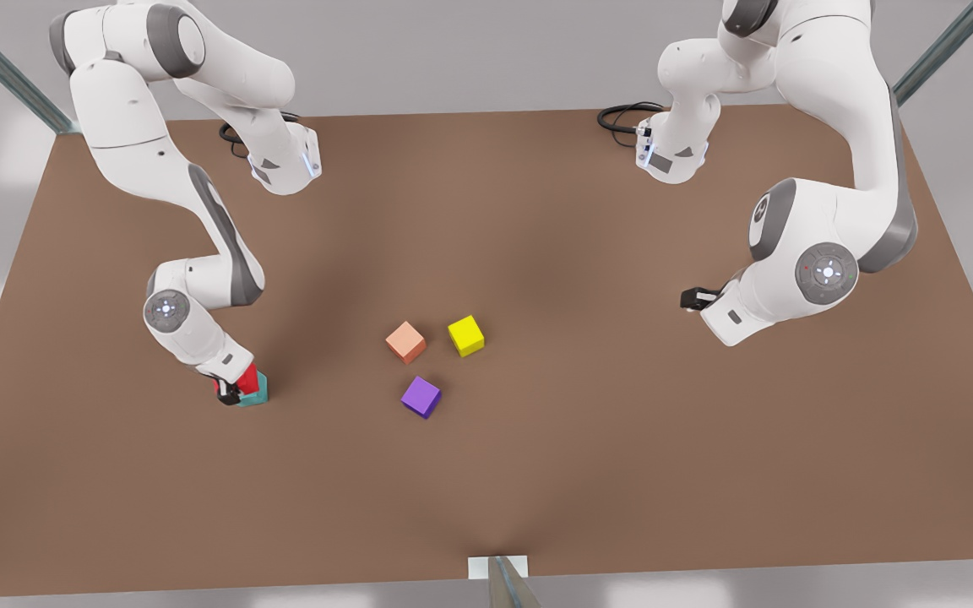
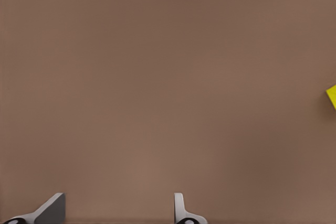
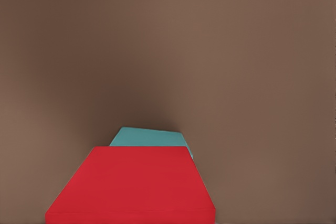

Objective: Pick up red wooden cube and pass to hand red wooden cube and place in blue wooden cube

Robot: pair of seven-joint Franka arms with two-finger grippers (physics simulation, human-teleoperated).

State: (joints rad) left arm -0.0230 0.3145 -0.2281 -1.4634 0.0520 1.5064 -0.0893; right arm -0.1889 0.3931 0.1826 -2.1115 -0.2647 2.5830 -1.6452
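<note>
The red wooden cube (image 1: 247, 377) is in my right gripper (image 1: 230, 391), which is shut on it at the front view's left. The cube is tilted and sits directly over the blue wooden cube (image 1: 257, 393), a teal block on the table. In the right wrist view the red wooden cube (image 3: 131, 184) is close up, with the blue wooden cube's (image 3: 149, 137) teal top edge showing just past it. I cannot tell whether the two cubes touch. My left gripper (image 1: 694, 298), the hand, hangs above the table at the front view's right. The left gripper (image 2: 115, 213) is open with nothing between its fingers.
Three loose cubes lie mid-table: salmon-orange (image 1: 405, 342), yellow (image 1: 466, 335) and purple (image 1: 421, 397). A corner of the yellow cube (image 2: 332, 97) shows in the left wrist view. Black cables (image 1: 622, 114) lie at the table's far edge by the arm bases.
</note>
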